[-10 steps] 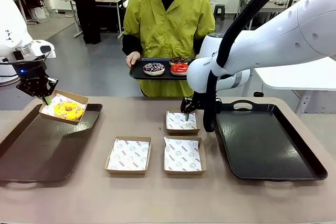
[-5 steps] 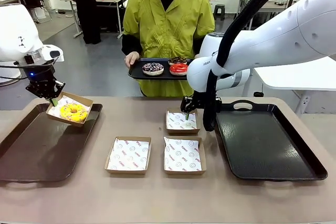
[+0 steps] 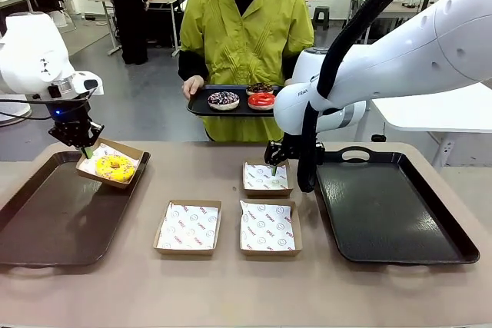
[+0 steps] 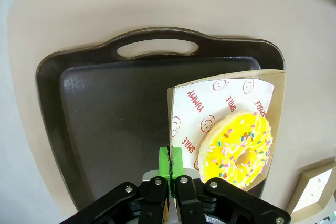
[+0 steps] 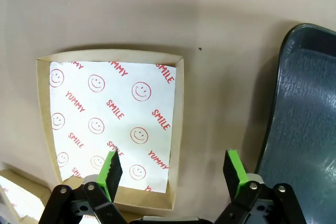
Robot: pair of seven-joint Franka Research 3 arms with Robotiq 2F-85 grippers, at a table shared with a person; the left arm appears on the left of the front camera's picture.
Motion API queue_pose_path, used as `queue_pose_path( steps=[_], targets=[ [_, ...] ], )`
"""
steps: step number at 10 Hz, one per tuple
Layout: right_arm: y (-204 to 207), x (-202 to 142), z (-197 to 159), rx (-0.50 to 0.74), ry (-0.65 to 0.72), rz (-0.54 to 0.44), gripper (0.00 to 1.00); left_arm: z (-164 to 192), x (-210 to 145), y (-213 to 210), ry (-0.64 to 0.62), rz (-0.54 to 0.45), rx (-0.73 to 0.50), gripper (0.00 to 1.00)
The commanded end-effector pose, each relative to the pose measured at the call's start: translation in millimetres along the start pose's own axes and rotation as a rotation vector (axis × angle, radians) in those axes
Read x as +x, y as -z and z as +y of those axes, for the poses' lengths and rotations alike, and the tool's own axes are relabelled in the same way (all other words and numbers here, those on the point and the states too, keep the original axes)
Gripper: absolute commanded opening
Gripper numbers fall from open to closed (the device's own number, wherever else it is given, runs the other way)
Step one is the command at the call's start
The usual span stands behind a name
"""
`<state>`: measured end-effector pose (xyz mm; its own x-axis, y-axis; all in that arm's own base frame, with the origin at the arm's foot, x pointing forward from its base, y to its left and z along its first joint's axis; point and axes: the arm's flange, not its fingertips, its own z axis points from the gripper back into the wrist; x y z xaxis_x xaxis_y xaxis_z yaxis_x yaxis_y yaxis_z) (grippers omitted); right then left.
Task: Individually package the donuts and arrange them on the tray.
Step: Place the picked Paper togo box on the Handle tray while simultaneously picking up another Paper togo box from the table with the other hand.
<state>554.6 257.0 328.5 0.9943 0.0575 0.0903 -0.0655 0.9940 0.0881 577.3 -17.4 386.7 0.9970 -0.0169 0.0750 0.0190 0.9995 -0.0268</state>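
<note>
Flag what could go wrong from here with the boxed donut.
1. The left pincer is shut on just one wall of the square brown cardboard box; the box may tilt and the yellow-iced sprinkled ring donut may slide.
2. That box hangs by the dark brown tray's corner and might land on the rim.
3. The open right pincer straddles the empty paper-lined box's wall and could crush it.

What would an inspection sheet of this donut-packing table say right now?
Surface: beige table, two dark plastic trays, left and right.
Job's things: yellow-iced sprinkled donut in a brown paper-lined cardboard box at the left tray's far corner; glossy red donut, dark chocolate donut and purple-sprinkled donut on the person's small black tray; three empty boxes.
Clutter: nothing seen.
Grippers: left gripper shut on that box's wall; right gripper open over the far empty box.
Cables: black hose along the right arm.
Surroundings: person in yellow-green jacket opposite.
</note>
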Motion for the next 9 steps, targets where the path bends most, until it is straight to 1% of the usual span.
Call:
queue_pose_path(
  steps=[1, 5, 6, 7, 8, 9],
  targets=[
    [1.8, 6.4, 2.3, -0.037, 0.002, -0.004, 1.00, -8.9, 8.1, 3.5, 0.035, 0.021, 0.019, 0.01],
    [3.6, 4.8, 1.1, -0.032, 0.005, 0.002, 1.00, -13.0, 10.3, 13.5, 0.023, 0.037, 0.034, 0.01],
    [3.8, 4.5, 0.9, -0.031, 0.005, 0.004, 0.97, -12.3, 10.4, 13.9, 0.019, 0.037, 0.043, 0.01],
    [4.0, 4.3, 1.0, -0.032, 0.006, 0.003, 0.78, -10.6, 10.3, 13.4, 0.009, 0.036, 0.043, 0.01],
    [4.2, 4.3, 1.2, -0.033, 0.008, 0.003, 0.90, -8.1, 9.6, 12.7, 0.005, 0.035, 0.043, 0.01],
    [4.4, 4.2, 2.1, -0.032, 0.004, 0.005, 0.54, -8.2, 9.5, 12.1, 0.003, 0.035, 0.047, 0.01]
  ],
)
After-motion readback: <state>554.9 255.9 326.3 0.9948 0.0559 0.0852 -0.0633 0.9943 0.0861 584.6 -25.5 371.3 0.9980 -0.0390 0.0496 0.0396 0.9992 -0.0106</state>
